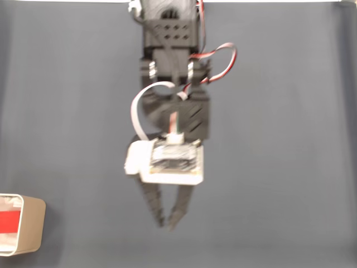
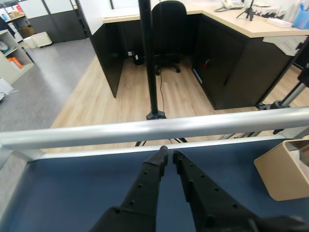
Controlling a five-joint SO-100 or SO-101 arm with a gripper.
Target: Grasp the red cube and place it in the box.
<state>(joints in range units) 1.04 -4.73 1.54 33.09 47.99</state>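
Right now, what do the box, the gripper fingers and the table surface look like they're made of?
The box: probably thin plastic or card, matte beige outside, white inside; smooth flat walls, rounded corners. The gripper fingers: likely printed black plastic, matte, with rows of small holes. The table: a dull blue-grey mat or fabric-like covering, no glare, edged by a shiny metal rail.

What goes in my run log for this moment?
gripper: shut, empty, raised | red cube: in box | box: table edge
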